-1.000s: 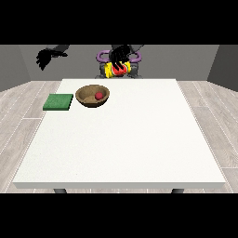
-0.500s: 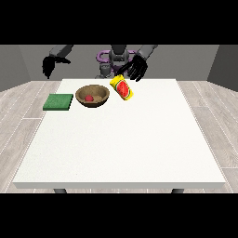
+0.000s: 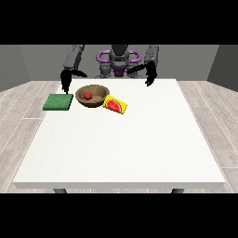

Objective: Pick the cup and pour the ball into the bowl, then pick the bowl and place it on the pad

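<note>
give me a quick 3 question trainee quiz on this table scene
1. True or false: the ball is in the bowl.
2. How does the cup lie? A) upright on the pad B) on its side on the table beside the bowl C) held in a hand
3. Fill in: the green pad lies at the view's ____ of the bowl.

Key: 1 true; 2 B; 3 left. Neither the hand at the view's left nor the hand at the view's right holds anything.
</note>
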You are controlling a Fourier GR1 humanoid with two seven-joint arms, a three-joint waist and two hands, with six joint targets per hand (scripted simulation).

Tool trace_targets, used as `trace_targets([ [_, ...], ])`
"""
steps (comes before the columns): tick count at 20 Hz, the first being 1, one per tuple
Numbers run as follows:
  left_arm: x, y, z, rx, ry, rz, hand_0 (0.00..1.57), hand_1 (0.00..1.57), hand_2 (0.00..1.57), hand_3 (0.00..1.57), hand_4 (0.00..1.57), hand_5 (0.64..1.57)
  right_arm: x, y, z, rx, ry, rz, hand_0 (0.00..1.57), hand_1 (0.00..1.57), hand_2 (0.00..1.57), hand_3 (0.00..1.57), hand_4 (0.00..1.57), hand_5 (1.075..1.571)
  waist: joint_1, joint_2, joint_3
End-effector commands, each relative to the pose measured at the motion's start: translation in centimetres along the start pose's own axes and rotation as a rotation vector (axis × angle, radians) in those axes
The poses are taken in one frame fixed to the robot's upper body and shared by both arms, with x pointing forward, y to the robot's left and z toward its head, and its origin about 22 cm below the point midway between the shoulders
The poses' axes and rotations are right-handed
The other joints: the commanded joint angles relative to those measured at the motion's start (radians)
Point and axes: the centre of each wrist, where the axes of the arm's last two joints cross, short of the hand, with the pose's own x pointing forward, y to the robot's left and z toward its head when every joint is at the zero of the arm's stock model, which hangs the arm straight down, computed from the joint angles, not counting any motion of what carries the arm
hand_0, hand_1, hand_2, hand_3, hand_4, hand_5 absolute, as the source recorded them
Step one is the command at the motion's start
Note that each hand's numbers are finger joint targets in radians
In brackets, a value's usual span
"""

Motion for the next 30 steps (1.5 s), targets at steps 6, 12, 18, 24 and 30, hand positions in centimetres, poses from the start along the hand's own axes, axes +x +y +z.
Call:
trace_targets([
  [6, -2.0, 3.0, 2.2, -0.044, -0.083, 0.12, 0.0, 0.0, 0.0, 0.0, 0.0, 1.564, -3.1, 1.6, -0.7, -0.092, 0.002, -0.009, 0.0, 0.0, 0.0, 0.0, 0.29, 1.567, 0.043, 0.037, 0.0067],
  [12, -0.6, 6.7, 1.4, -0.069, -0.074, 0.11, 0.0, 0.0, 0.0, 0.0, 0.0, 1.566, -4.0, 0.3, -1.2, -0.11, 0.031, -0.009, 0.0, 0.0, 0.0, 0.0, 0.19, 1.563, 0.06, 0.025, 0.0069],
  [18, -2.6, 8.4, 2.1, -0.052, -0.091, 0.113, 0.0, 0.0, 0.0, 0.0, 0.0, 1.566, -4.9, 5.1, -2.5, -0.078, 0.041, 0.001, 0.0, 0.0, 0.0, 0.0, 0.1, 1.563, 0.039, 0.038, 0.0064],
  [24, -0.6, 8.1, 2.1, -0.076, -0.119, 0.11, 0.0, 0.0, 0.0, 0.0, 0.0, 1.566, -9.2, 3.0, 1.7, -0.229, 0.233, -0.088, 0.0, 0.0, 0.0, 0.0, 0.46, 1.547, 0.076, 0.063, 0.0075],
  [30, 1.4, 6.1, 1.0, -0.105, -0.196, 0.134, 0.0, 0.0, 0.0, 0.0, 0.57, 1.549, -8.0, -1.3, 2.6, -0.29, 0.246, 0.421, 1.57, 1.57, 1.57, 1.57, 0.92, 1.536, 0.128, 0.126, 0.0019],
])
